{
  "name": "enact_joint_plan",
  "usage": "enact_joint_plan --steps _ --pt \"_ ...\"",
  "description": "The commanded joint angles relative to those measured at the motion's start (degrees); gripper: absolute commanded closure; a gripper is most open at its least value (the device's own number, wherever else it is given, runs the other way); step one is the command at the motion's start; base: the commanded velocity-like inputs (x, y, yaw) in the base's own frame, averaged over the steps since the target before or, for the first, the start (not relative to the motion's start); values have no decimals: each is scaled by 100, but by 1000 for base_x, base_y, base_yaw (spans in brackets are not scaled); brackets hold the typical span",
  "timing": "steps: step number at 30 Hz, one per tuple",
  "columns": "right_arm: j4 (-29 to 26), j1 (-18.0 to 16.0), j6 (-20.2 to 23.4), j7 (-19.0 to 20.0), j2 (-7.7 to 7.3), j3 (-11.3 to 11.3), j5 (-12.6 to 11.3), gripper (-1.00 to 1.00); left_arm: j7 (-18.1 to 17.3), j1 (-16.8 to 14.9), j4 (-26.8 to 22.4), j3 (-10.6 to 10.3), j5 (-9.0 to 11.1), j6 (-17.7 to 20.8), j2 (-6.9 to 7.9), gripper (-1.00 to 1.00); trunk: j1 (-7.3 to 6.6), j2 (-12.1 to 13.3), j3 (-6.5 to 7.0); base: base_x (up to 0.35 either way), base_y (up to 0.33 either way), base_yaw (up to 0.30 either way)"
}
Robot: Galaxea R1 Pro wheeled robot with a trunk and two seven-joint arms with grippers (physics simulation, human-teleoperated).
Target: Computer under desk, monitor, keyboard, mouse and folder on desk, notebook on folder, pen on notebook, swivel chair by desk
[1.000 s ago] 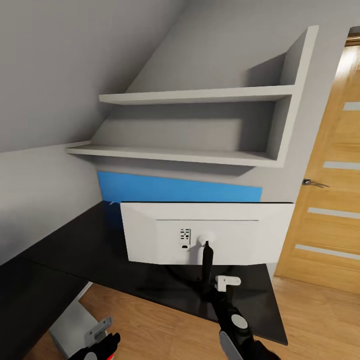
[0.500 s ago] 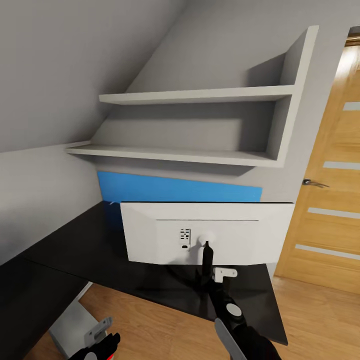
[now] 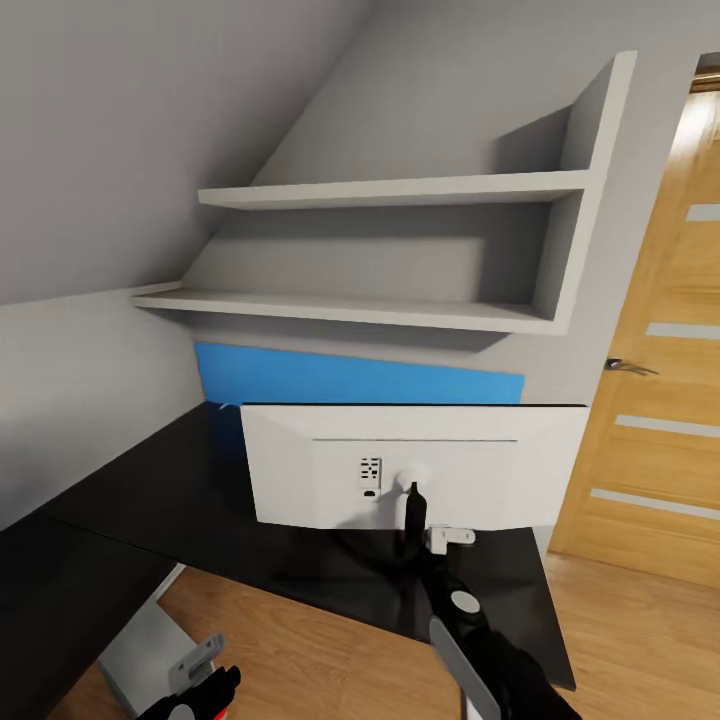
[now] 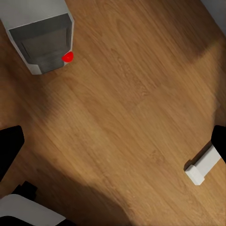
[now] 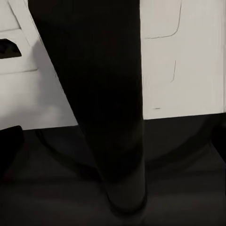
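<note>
Right gripper (image 3: 418,545) apparently open around monitor (image 3: 415,465) stand (image 5: 101,108).

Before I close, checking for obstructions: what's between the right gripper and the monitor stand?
Nothing: in the right wrist view the stand stands directly ahead, gap bare.

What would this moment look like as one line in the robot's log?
right pincer: at monitor stand, grip unclear | monitor: on desk, back facing robot | left pincer: low, above floor | computer: on floor
</note>
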Motion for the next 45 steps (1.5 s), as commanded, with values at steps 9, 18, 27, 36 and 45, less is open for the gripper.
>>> enact_joint_plan --steps 9,18,27,36,45 --pt "291 -288 17 -23 -2 15 -35 -100 39 -4 -3 3 52 17 -2 -100 3 -11 -12 0 0 0" --pt "684 -559 11 167 -1 16 -39 -100 39 -4 3 3 52 17 -2 -100 3 -11 -12 0 0 0" --pt "760 -615 3 435 0 21 -34 -100 39 -4 7 3 52 17 -2 -100 3 -11 -12 0 0 0" --pt "768 -620 1 465 0 26 -34 100 39 -4 7 3 52 17 -8 -100 3 -11 -12 0 0 0" --pt "769 -621 -16 477 0 27 -25 100 39 -4 7 3 52 17 -10 -100 3 -11 -12 0 0 0"
